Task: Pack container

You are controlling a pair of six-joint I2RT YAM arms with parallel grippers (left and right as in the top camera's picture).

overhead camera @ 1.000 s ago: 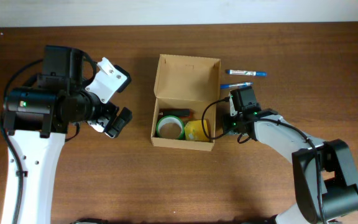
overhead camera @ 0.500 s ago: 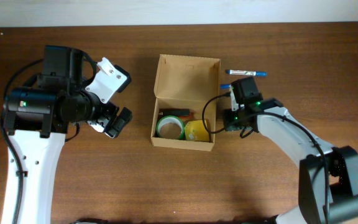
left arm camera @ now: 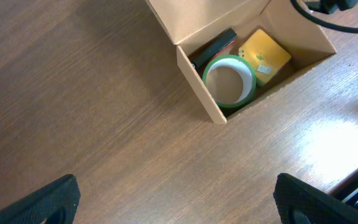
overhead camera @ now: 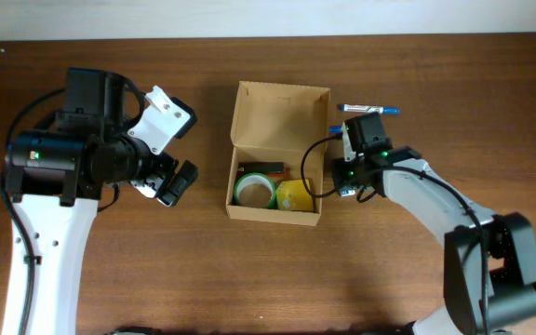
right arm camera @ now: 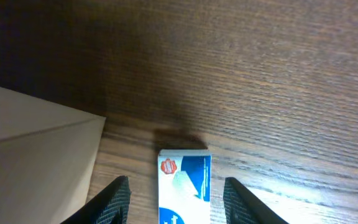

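Note:
The container (overhead camera: 234, 158) is an open tan cardboard box with its flap lid folded back; it also shows in the left wrist view (left arm camera: 194, 87) and the right wrist view (right arm camera: 30, 155). Inside it are a green tape roll (overhead camera: 254, 191), a yellow item (overhead camera: 293, 195) and a black item (overhead camera: 261, 169). My right gripper (overhead camera: 341, 181) is low beside the box's right wall. It is open, and its fingers (right arm camera: 178, 202) straddle a small blue-and-white packet (right arm camera: 185, 183) lying on the table without touching it. My left gripper (overhead camera: 170, 181) is open and empty, left of the box (left arm camera: 179, 199).
A blue marker (overhead camera: 370, 109) lies on the table behind the right arm, and a second one (overhead camera: 335, 128) shows partly beside the box's lid. The brown wooden table (overhead camera: 249, 270) stretches around the box.
The right arm has shifted slightly towards the back along the box's right side. The left arm has not moved.

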